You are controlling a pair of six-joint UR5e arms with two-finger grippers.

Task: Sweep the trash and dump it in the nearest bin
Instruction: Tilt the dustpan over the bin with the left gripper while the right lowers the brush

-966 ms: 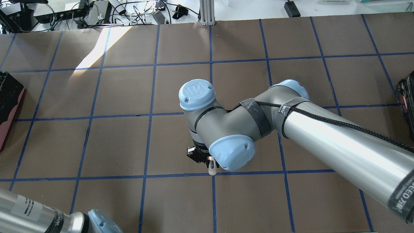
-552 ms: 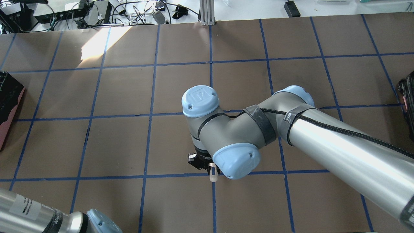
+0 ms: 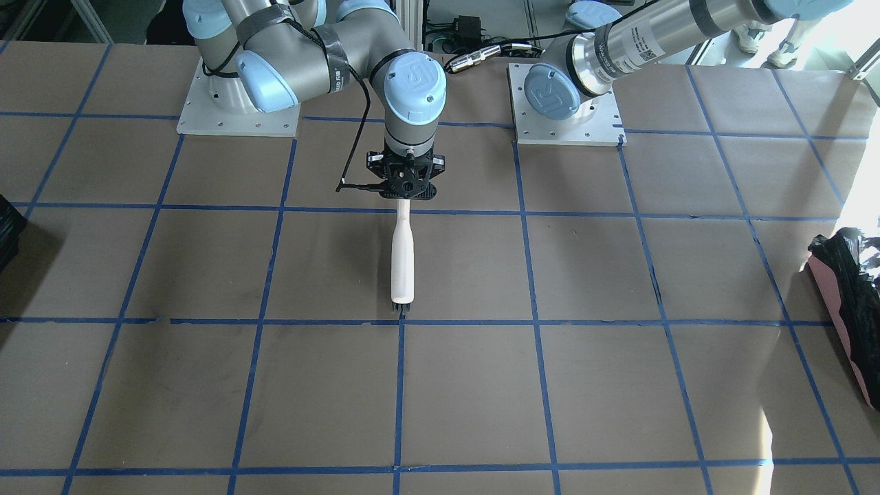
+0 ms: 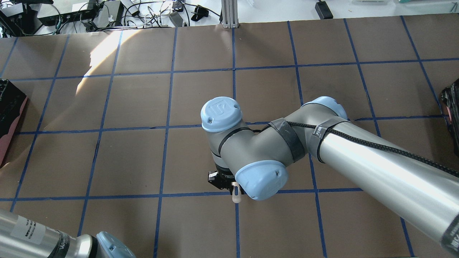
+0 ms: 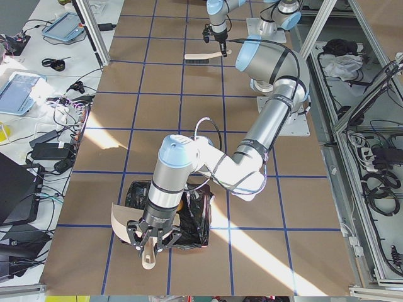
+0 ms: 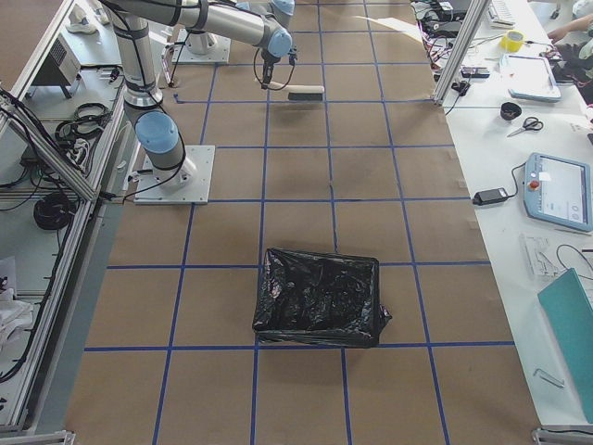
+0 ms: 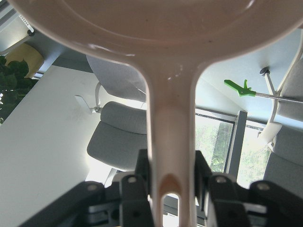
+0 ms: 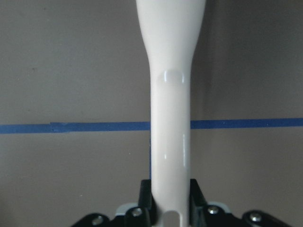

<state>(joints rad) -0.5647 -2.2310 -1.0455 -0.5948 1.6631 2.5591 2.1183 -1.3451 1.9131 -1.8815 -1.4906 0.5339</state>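
My right gripper point(image 3: 405, 194) is shut on the handle of the white brush point(image 3: 403, 254), whose bristles touch the table at a blue tape line. The handle fills the right wrist view point(image 8: 170, 94). My left gripper point(image 5: 150, 242) is shut on the handle of the white dustpan point(image 5: 119, 217) and holds it tilted at the near edge of the salmon-pink bin point(image 5: 195, 214) with its black bag. The dustpan handle shows in the left wrist view point(image 7: 170, 142). The bin also shows at the front view's right edge point(image 3: 849, 302). I see no trash on the table.
A second bin point(image 6: 320, 297), all black under its bag, stands at the table's other end. The brown table point(image 3: 481, 385) is gridded with blue tape. Both arm bases point(image 3: 237, 103) are bolted at the table's robot side. Cables and gear lie beyond the far edge.
My right arm's wrist has shifted slightly to the right and toward the robot, and the brush handle has moved with it. The left arm's elbow has not moved.
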